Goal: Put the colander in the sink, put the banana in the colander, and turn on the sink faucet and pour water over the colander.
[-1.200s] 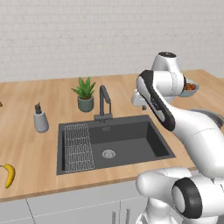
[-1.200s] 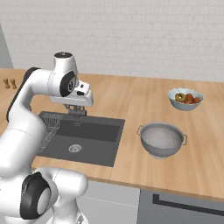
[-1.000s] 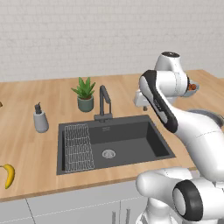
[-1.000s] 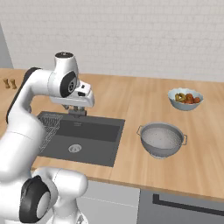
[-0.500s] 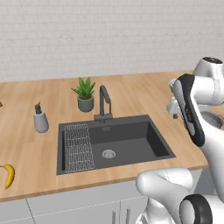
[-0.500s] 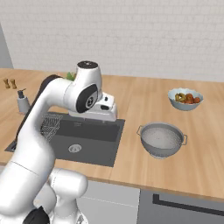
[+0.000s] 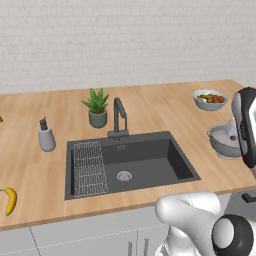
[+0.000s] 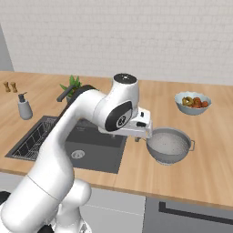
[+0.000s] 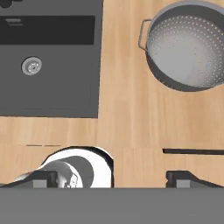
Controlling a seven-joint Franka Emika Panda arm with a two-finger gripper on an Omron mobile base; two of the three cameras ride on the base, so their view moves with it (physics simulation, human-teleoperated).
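Note:
The colander (image 8: 169, 145) stands on the wooden counter to the right of the sink (image 8: 98, 150), empty and upright. In the hand view the colander (image 9: 188, 46) is at the upper right and the sink (image 9: 48, 87) at the left. My gripper (image 8: 139, 136) hangs open over the counter strip between them, close to the colander's left rim, with nothing between its fingertips (image 9: 186, 178). The banana (image 7: 10, 200) lies on the counter far left of the sink (image 7: 150, 160), near the front edge. The sink faucet (image 7: 119, 117) stands behind the basin. My arm partly hides the colander (image 7: 222, 142).
A wire rack (image 7: 89, 167) lies in the sink's left part, with the drain (image 7: 124, 175) beside it. A bowl of fruit (image 8: 193, 103) sits behind the colander. A potted plant (image 7: 97, 107) and a soap dispenser (image 7: 46, 136) stand left of the faucet.
The arm has swung right, from above the sink near the faucet to the counter beside the colander. The jaws have opened wider. Nothing on the counter has moved.

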